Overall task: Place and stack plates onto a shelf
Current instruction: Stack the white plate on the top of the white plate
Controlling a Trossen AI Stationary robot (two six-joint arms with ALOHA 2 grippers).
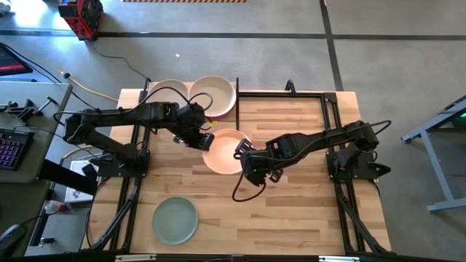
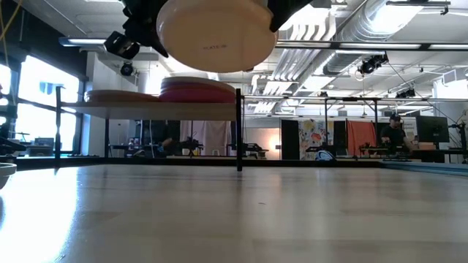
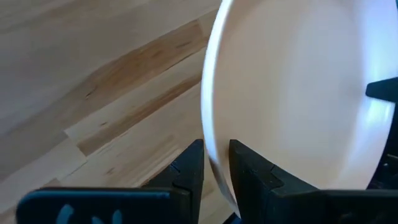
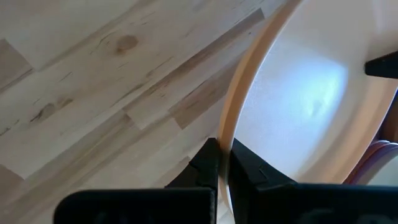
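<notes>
A peach plate [image 1: 224,151] hangs in the air between both grippers above the table's middle. In the low view its underside [image 2: 216,33] shows high above the tabletop. My left gripper [image 1: 206,140] is part open around its left rim and my right gripper [image 1: 242,151] is shut on its right rim. The shelf [image 2: 146,111] stands at the far left on black posts. It carries a magenta-topped stack [image 2: 197,91] and a paler stack [image 2: 117,95]; from above a cream plate [image 1: 215,94] tops one. A mint green plate [image 1: 175,220] lies flat on the table near the front left. My left gripper [image 3: 216,165] has the peach plate's rim [image 3: 211,140] between its two fingers, one above and one below. It comes steeply down from the table's left. The plate is lifted clear and about level. My right gripper [image 4: 225,163] pinches the opposite rim [image 4: 227,134] between its two fingers, reaching in from the table's right. The plate is clear of the table, held roughly level between the two arms.
Black frame rails [image 1: 291,93] run along the table's far and side edges. A shelf post [image 2: 239,131] stands at the shelf's right end. Bare slatted tabletop [image 1: 306,211] lies to the right and front. A bowl-like edge [image 2: 6,174] shows at the low view's left.
</notes>
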